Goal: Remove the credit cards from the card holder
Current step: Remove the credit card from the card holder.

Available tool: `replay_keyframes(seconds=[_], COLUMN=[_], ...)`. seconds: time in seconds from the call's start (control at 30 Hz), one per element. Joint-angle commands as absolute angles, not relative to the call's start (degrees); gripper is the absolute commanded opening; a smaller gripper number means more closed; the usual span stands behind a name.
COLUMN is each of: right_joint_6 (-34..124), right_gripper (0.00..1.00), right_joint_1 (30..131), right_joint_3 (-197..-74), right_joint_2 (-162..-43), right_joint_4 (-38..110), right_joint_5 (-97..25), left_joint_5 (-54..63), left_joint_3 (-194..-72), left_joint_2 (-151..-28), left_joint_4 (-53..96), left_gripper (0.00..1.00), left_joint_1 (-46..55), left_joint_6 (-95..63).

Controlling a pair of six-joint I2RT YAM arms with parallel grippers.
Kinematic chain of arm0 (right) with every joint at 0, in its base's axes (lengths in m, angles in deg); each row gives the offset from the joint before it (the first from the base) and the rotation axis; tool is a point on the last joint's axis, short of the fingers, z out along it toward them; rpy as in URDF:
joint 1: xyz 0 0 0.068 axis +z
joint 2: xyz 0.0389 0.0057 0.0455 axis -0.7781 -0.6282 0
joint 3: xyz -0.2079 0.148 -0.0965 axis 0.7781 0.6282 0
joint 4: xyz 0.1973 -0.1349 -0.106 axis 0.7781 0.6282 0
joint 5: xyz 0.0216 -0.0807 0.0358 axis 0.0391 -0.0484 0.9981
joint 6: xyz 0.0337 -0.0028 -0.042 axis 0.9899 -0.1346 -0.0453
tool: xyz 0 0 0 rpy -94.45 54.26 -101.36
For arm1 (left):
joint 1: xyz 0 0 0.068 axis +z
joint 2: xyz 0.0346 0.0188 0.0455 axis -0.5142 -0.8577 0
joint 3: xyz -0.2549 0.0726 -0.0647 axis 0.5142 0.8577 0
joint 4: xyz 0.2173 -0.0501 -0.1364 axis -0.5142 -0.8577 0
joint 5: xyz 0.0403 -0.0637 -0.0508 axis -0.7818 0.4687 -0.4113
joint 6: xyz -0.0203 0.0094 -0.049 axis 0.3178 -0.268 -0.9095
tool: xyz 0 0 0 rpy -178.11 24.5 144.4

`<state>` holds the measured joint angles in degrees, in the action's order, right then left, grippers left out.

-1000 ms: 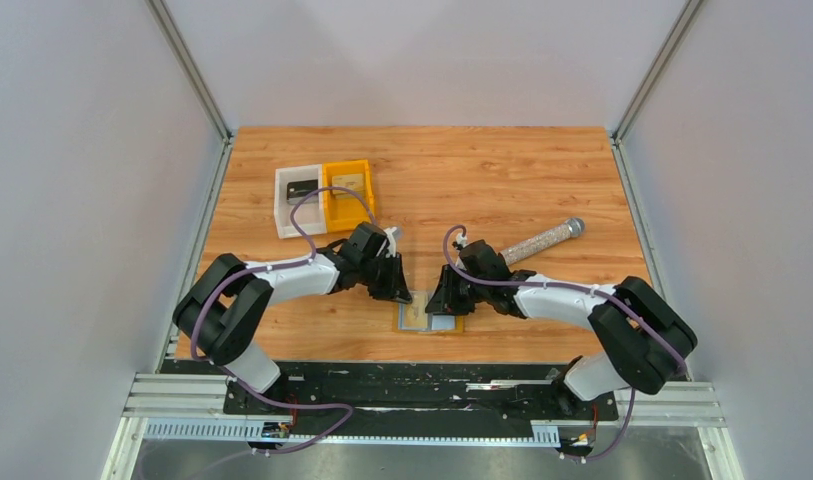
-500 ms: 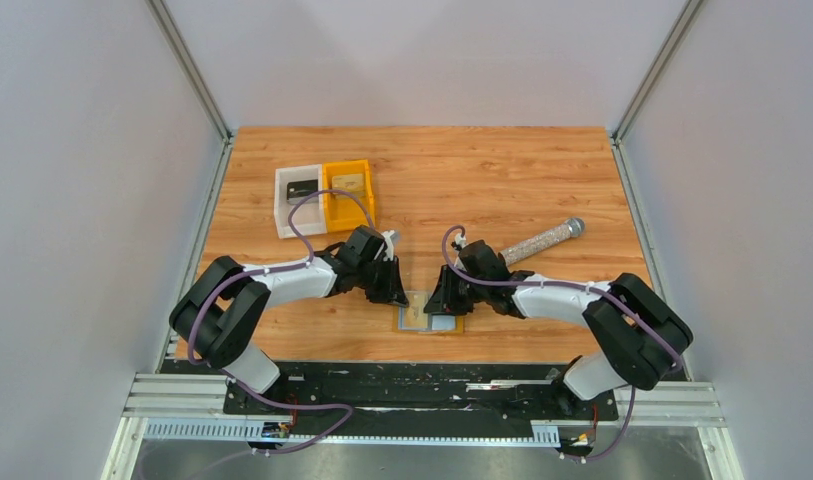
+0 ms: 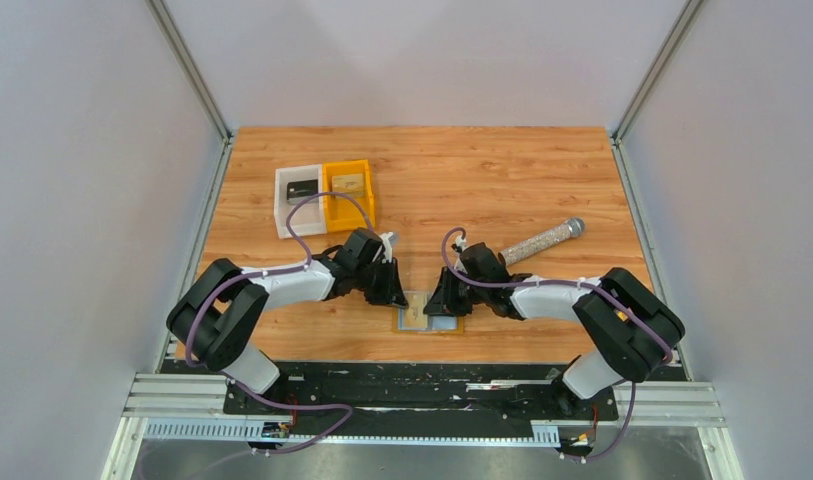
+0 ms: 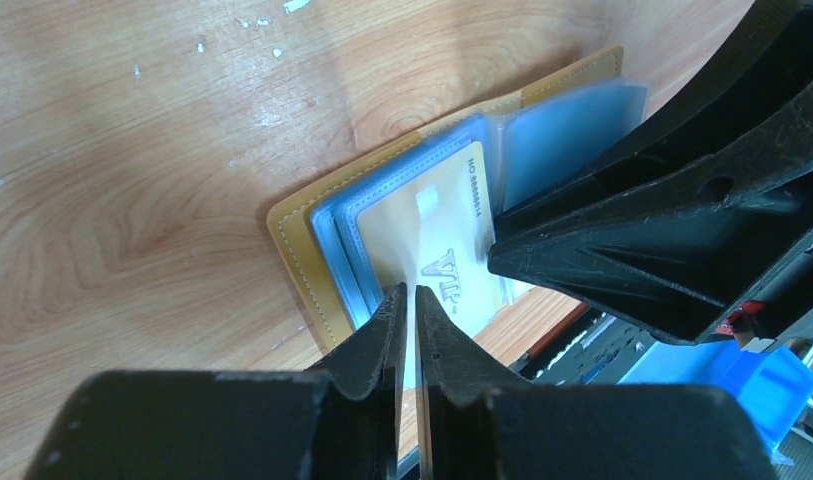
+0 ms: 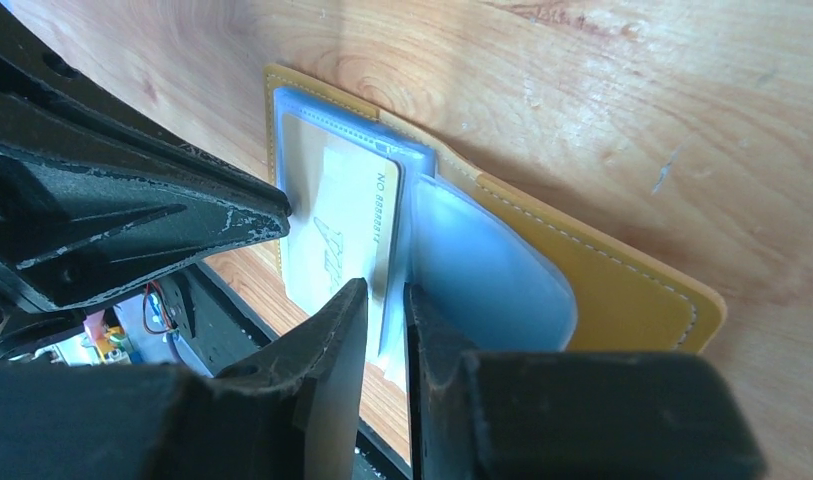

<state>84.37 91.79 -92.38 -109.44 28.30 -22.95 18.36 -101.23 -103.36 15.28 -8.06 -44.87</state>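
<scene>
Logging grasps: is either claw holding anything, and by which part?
Only the left claw pinches a clear sleeve of the card holder by an edge, at the gold card; the right claw is part open beside the fold.

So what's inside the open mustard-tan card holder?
A pale gold VIP card in one clear blue sleeve; the other sleeve looks empty. What the sleeves beneath hold is covered.

The card holder (image 4: 294, 245) presents a matt mustard leather-look cover with pale stitched edges, clear glossy plastic sleeves (image 4: 572, 110) over a smooth cream plastic card (image 4: 432, 235), on a satin wood-grain table (image 4: 132, 150) flecked with white scuffs.
</scene>
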Motion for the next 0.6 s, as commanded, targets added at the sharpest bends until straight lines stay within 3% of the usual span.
replay_keyframes(seconds=[0.0,0.27,0.57], right_joint_6=[84.7,85.1,84.7], right_gripper=[0.21,0.20,0.17], right_joint_1=[91.1,89.6,88.5], right_joint_3=[-90.7,-88.6,-88.3], right_joint_2=[-111.0,-113.1,-112.7], right_joint_4=[23.0,16.4,15.5], right_joint_5=[-21.7,-17.7,-15.7], left_joint_5=[17.3,18.1,18.9], left_joint_3=[-99.6,-99.1,-98.5], left_joint_2=[-101.7,-102.3,-101.9], left_joint_4=[15.0,15.9,16.6], left_gripper=[0.15,0.12,0.02], left_joint_1=[-8.2,-8.2,-8.2], left_joint_6=[-44.6,-45.1,-45.8])
